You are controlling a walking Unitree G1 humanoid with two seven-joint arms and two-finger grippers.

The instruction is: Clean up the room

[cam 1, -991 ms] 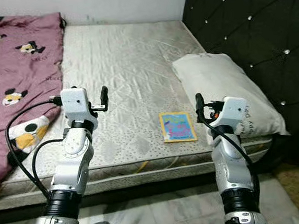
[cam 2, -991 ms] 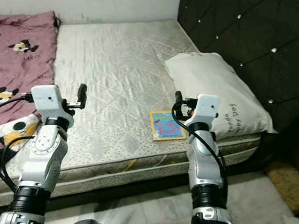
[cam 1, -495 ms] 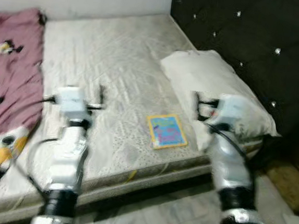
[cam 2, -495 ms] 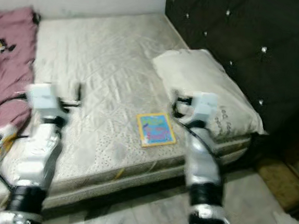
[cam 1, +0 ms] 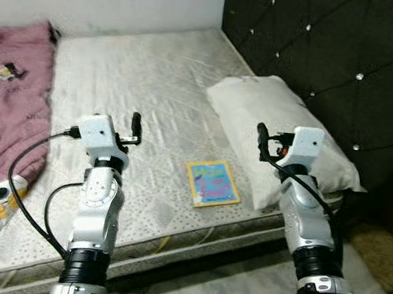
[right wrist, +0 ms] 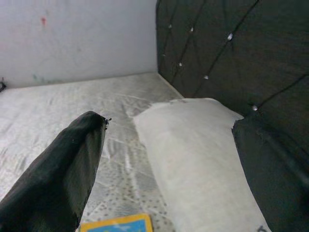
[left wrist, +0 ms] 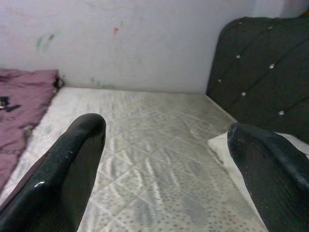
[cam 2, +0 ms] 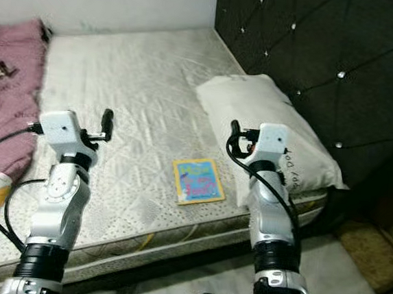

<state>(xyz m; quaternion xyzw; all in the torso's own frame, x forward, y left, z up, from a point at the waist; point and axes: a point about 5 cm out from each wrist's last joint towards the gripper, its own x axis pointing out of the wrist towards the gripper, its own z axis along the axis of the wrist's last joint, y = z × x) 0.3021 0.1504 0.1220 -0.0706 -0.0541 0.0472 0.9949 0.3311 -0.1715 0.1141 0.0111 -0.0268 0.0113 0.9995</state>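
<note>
From the left eye view, the robot stands at the edge of a bed with a bare, quilted grey mattress (cam 1: 153, 95). A small colourful book (cam 1: 212, 183) lies flat near the mattress's front edge, between the two raised arms and closer to the right one. Just to its right is a white pillow (cam 1: 274, 126), lying against the dark tufted headboard (cam 1: 328, 55). Over on the left a pink cartoon-print blanket (cam 1: 12, 89) covers that side of the bed. The left gripper (cam 1: 136, 124) and right gripper (cam 1: 260, 137) both hover above the mattress, holding nothing — from this angle I can't really judge the gaps.

Right eye view is the same scene: the book (cam 2: 197, 181) sits flat just left of the right arm, with the pillow (cam 2: 267, 126) behind that arm.

Left wrist view: both black fingers (left wrist: 63, 179) are spread wide with only mattress and a white wall (left wrist: 125, 38) between them; the blanket's edge is off to one side.

Right wrist view: fingers (right wrist: 63, 174) are wide apart too, empty — the pillow (right wrist: 193, 154) lies between them, and a corner of the book (right wrist: 118, 224) peeks in at the frame's edge.
</note>
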